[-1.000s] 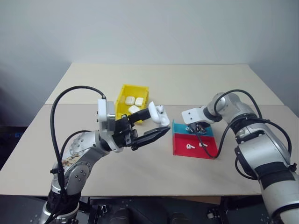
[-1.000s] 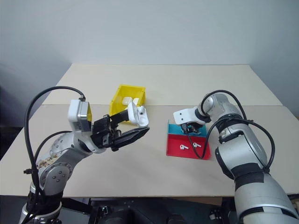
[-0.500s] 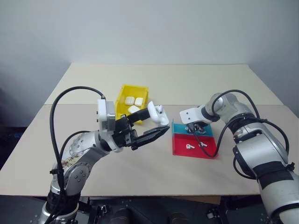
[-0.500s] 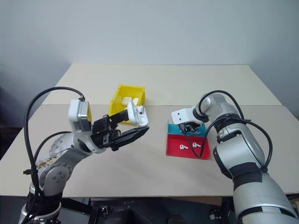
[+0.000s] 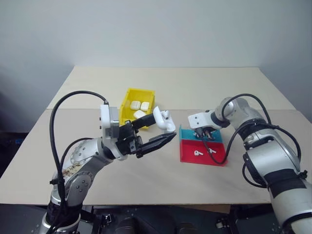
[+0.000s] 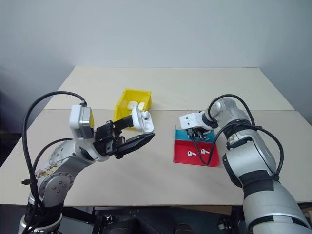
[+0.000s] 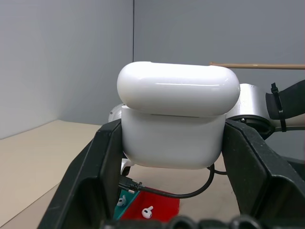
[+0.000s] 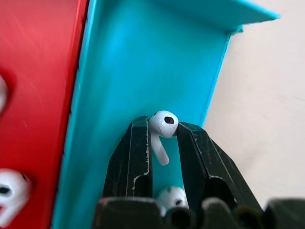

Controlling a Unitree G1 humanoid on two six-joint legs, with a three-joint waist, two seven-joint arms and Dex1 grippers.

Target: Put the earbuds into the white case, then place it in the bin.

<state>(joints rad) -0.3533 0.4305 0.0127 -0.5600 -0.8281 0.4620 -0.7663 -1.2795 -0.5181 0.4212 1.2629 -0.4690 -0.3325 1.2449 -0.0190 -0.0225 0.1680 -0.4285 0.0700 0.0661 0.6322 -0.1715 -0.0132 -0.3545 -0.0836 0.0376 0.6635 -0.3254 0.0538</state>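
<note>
Earbuds [image 8: 161, 130] first: your right gripper [image 8: 162, 143] pinches one in the tray's [image 5: 185, 132] teal half; your left gripper [image 7: 171, 157] stays out of the way, clamping the white case [image 7: 174, 117] aloft near the yellow bin [image 5: 130, 92], ready for loading.

earbud [image 8: 4, 202] cut by frame edge, second earbud [image 8: 171, 196] half behind gripper

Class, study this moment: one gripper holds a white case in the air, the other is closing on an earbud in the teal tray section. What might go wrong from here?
1. The right gripper pinches the earbud only at its rounded head near the fingertips; it may squirt out.
2. A second earbud lies between the same fingers and could be dragged along.
3. The left gripper holds the white case by its smooth lower half, so pushing an earbud in could make it slip.
</note>
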